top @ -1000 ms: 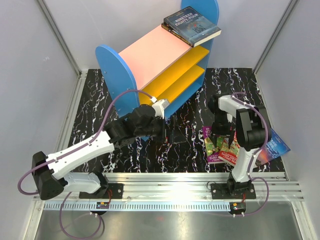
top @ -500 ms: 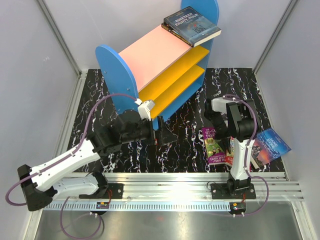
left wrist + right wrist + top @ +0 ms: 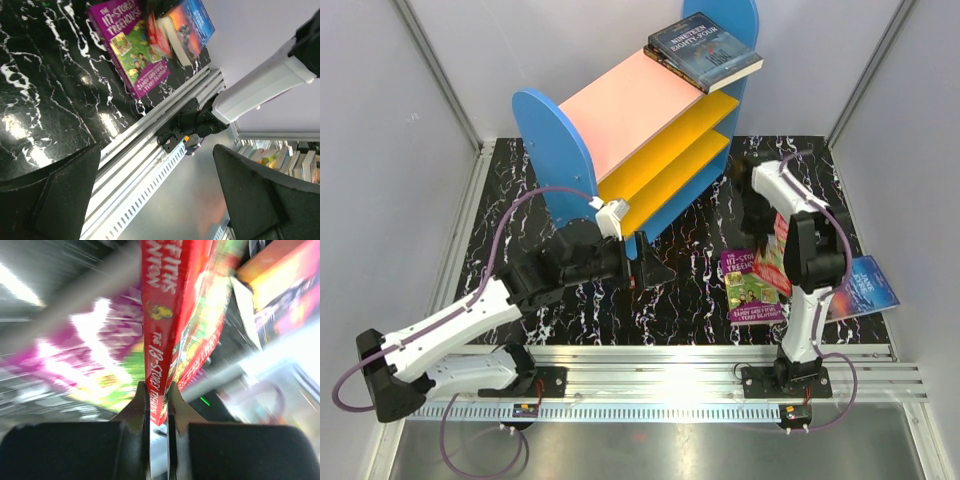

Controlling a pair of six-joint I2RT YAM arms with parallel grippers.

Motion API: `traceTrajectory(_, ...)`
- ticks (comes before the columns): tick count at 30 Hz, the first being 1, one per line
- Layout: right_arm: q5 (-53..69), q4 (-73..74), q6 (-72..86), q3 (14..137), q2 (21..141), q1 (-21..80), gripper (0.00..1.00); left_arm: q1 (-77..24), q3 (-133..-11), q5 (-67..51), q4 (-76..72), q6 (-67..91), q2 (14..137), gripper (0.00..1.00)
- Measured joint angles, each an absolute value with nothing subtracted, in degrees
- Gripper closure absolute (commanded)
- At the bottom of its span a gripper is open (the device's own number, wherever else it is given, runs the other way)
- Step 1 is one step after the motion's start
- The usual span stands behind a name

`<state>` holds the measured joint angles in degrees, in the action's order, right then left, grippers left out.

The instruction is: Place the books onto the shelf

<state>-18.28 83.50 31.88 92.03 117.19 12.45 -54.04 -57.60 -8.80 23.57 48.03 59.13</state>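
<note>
Overhead view of a black marbled table with a blue, pink and yellow shelf standing in the upper middle of the frame. A dark "Nineteen Eighty-Four" book already lies flat on a second book at the upper right end of the pink top board. At centre right, the right gripper has its jaws pinched narrowly on the spine edge of a red Treehouse book. The book hangs tilted off the table, most likely so it can be carried upward to the shelf. Just below and left of it, a purple Treehouse book lies flat on the table. A blue book lies farther right, near the wall. The left gripper sits at lower centre near the shelf's foot, with its jaws spread wide and holding nothing, apparently waiting clear of the other arm. A second earlier, the right gripper was low over the pile with its jaws apart and the red book lay flat. It has since closed and lifted the book, and the left arm has drawn back slightly.
</note>
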Motion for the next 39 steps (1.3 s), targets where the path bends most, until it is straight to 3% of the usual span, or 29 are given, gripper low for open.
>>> traceTrajectory(5, -14.66, 76.71, 33.06, 100.38, 106.91, 14.24, 1.0, -54.04, -58.15, -12.14, 19.35, 47.55, 63.18, 0.01)
traceTrajectory(15, -2.2, 77.89, 38.68, 92.62, 94.67, 14.63, 1.0, -56.07, -63.35, -15.16, 12.73, 43.11, 72.58, 0.01)
traceTrajectory(24, 6.44, 78.08, 41.89, 95.31, 89.23, 14.63, 1.0, -62.7, -79.31, -10.59, 15.44, 31.07, 83.26, 0.01)
traceTrajectory(39, 16.51, 78.5, 44.45, 95.42, 80.31, 14.63, 1.0, -64.16, -82.5, 0.14, 23.24, 22.92, 87.46, 0.01)
